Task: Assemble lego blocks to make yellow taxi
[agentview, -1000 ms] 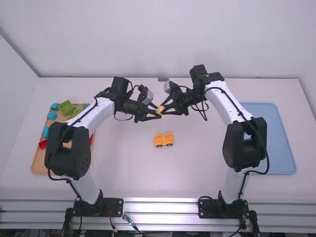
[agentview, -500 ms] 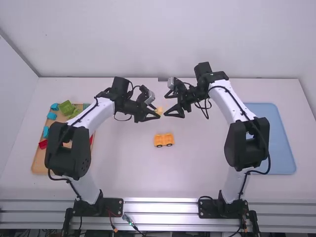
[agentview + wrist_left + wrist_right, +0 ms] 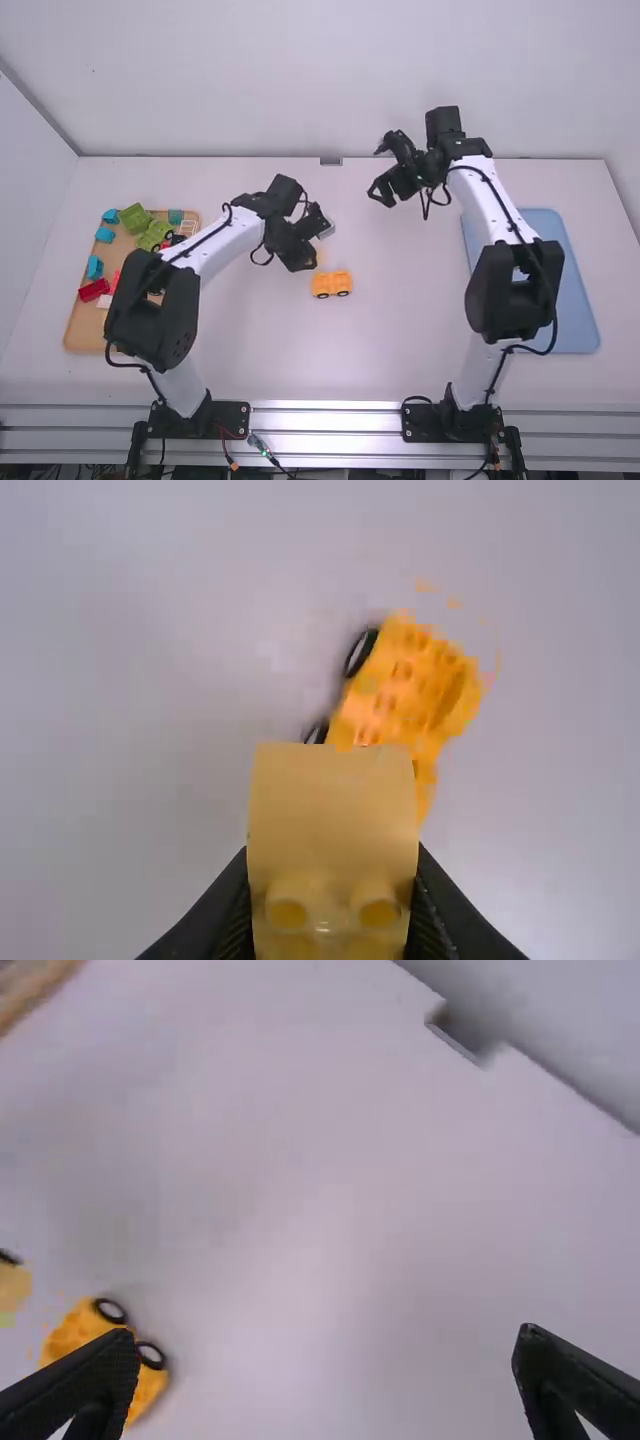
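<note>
Taking the yellow taxi body [image 3: 332,284] as the clock's centre, with twelve toward the far edge of the white surface [image 3: 420,350], the left hand [image 3: 303,265] is just beside it at about ten o'clock in the high view. Its fingers are parted only by the width of a pale yellow block [image 3: 332,810], which they pinch from both sides; the left wrist view shows two round studs on this block, and the block hides part of the taxi body. Whether the two pieces touch, I cannot tell. The taxi body rests on the surface, studs on top, with two black wheels [image 3: 322,295] showing along its six o'clock side. The right hand [image 3: 381,194] is well apart from it, at about one o'clock, its fingers spread wide with nothing between them. At nine o'clock lies a wooden tray [image 3: 82,335], partly behind the left arm [image 3: 225,240]. By the tray's own clock, green blocks [image 3: 133,217] sit at twelve to one, blue blocks [image 3: 110,215] at nine to eleven, and a red block [image 3: 94,290] between eight and nine. A blue tray [image 3: 575,320] lies at three o'clock from the taxi body, partly behind the right arm [image 3: 500,215].
</note>
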`<state>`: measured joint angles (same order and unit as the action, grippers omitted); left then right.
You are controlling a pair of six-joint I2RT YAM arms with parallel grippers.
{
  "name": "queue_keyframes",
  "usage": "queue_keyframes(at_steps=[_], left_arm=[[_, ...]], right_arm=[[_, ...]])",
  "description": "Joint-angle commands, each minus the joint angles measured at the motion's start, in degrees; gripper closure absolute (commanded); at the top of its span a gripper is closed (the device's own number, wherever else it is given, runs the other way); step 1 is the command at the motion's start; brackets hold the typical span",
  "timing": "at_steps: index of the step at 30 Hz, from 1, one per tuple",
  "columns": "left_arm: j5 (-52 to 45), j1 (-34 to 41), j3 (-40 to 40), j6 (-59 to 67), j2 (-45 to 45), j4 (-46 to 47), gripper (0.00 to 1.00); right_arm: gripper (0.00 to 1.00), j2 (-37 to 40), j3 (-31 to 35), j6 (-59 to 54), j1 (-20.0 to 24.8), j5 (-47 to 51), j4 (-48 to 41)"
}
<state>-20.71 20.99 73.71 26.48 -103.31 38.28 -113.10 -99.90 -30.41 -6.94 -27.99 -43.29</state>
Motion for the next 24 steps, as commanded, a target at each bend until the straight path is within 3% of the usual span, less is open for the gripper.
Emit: queue_keyframes(at_steps=[1, 5, 9, 13, 19, 24], left_arm=[[12.33, 0.39, -0.07, -2.67, -0.42, 3.65, 0.98], [18.86, -0.24, -0.66, -2.67, -0.42, 10.45, 0.98], [18.84, -0.39, -2.60, -5.11, -0.42, 6.93, 0.97], [18.82, -0.37, -4.31, -11.91, -0.42, 4.42, 0.98], [18.86, -0.33, -6.51, -35.15, -0.42, 3.06, 0.98], [19.50, -0.42, -7.89, -57.70, -0.42, 1.44, 0.98]], right_arm=[[0.02, -0.04, -1.29, 11.13, -0.74, 13.70, -0.39], [0.01, -0.04, -0.81, 15.37, -0.50, 15.61, -0.83], [0.01, 0.31, 3.02, 20.61, -0.50, 17.42, 5.90], [0.01, 3.67, 9.73, 30.03, -1.73, 28.22, 13.00], [0.01, 12.22, 23.19, 33.20, -6.82, 43.41, 28.17], [0.01, 16.13, 28.85, 33.27, -7.08, 39.69, 35.56]])
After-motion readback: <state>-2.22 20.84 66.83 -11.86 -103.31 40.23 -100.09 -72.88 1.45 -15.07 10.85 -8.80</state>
